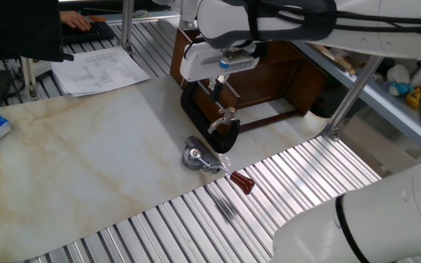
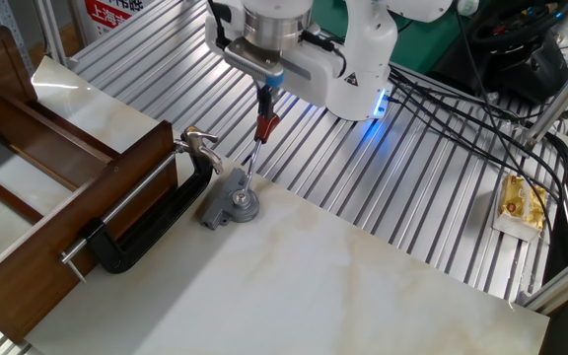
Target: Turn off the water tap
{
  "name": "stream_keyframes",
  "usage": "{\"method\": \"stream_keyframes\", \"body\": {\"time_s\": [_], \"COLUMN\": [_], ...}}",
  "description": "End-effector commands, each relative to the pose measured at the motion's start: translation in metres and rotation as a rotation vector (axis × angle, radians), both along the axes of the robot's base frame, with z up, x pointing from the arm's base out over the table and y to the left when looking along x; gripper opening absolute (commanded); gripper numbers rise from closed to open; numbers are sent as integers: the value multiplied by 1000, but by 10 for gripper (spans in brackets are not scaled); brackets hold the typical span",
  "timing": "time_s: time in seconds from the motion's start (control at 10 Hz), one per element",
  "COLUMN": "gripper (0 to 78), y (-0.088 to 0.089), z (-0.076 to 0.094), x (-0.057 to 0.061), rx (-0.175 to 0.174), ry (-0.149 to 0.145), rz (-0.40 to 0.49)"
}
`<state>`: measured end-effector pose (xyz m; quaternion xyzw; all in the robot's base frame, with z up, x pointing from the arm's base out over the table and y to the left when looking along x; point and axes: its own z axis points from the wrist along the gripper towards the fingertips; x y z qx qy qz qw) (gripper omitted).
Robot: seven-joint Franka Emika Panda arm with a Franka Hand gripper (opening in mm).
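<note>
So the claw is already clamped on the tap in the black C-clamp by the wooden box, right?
Not quite. The claw hangs above the tap and does not touch it, as one fixed view shows. The tap does sit in the black C-clamp by the wooden box.

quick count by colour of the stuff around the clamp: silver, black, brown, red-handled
Silver: 1, the water tap
Black: 1, the C-clamp
Brown: 1, the wooden box
Red-handled: 1, the rod with a grey disc
Total: 4
</note>
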<state>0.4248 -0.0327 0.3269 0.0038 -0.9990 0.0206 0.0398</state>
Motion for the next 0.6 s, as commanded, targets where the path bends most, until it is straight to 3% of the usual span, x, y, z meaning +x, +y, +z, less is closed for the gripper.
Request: {"method": "stream_keyframes", "body": {"time_s": [0.1, 0.3, 0.6], "gripper": [0, 0, 0], "y": [0, 0, 0], "z": [2, 2, 2], "x": [0, 0, 0], "rx": [0, 6, 6], "ry": [19, 36, 36], "rz": [14, 22, 17]}}
